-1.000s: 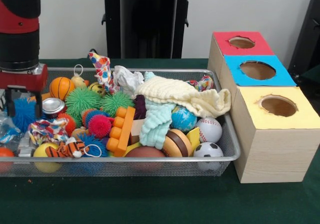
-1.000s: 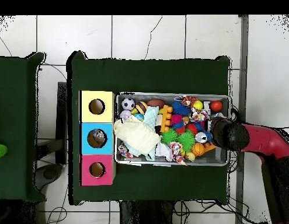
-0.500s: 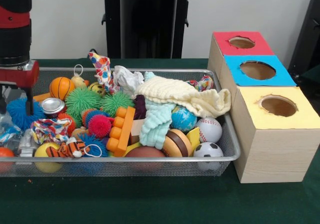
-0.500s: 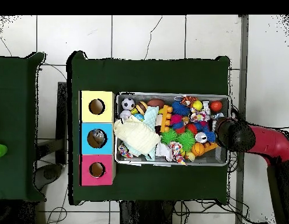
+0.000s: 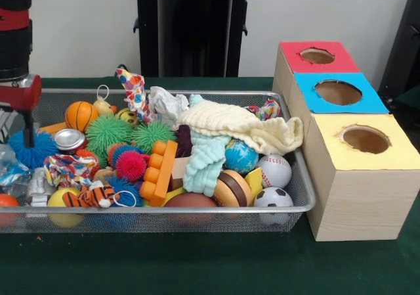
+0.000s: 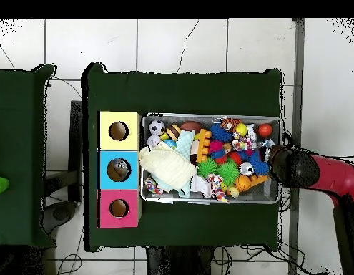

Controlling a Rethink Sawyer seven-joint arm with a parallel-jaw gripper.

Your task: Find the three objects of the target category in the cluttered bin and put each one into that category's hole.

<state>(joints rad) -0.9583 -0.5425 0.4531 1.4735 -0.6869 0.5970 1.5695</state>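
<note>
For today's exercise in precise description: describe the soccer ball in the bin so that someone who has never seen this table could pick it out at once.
Start at the yellow-topped box, the nearest of the three wooden boxes beside the wire mesh bin. In the bin's near corner next to that box lies the soccer ball, just in front of a baseball. It is white with black patches, while the baseball has red stitching.

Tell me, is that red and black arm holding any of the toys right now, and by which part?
No, it is holding none. The gripper hangs at the bin's end, just above a blue spiky ball, with no toy visibly lifted.
</note>
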